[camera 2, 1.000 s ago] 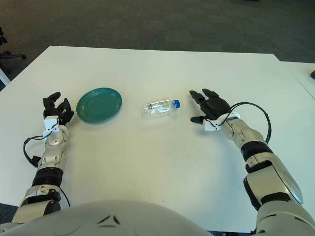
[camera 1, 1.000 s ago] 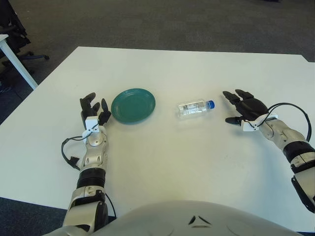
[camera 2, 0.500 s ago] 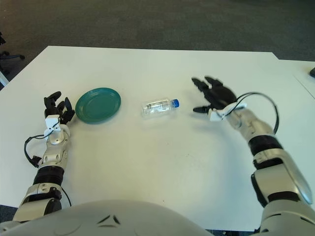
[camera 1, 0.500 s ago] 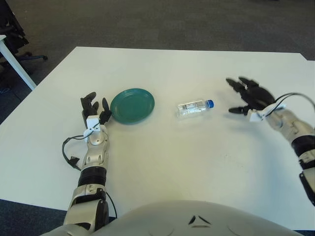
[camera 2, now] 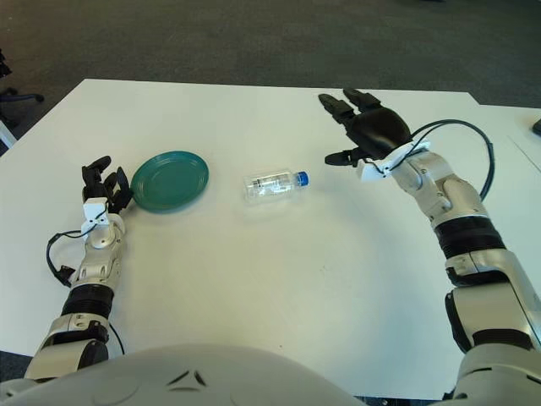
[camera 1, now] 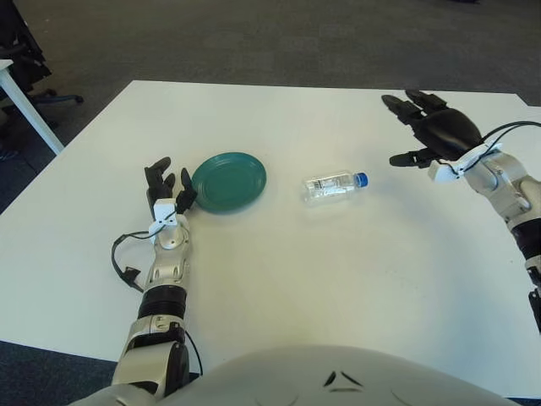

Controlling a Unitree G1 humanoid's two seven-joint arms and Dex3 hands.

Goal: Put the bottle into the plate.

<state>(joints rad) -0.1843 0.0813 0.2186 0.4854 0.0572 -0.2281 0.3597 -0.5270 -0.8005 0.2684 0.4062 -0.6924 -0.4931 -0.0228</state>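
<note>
Right hand (camera 1: 439,131), fingers spread and empty, has risen above bottle (camera 1: 336,183).

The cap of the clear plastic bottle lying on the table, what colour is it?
Blue. The cap shows best in the left eye view.
</note>
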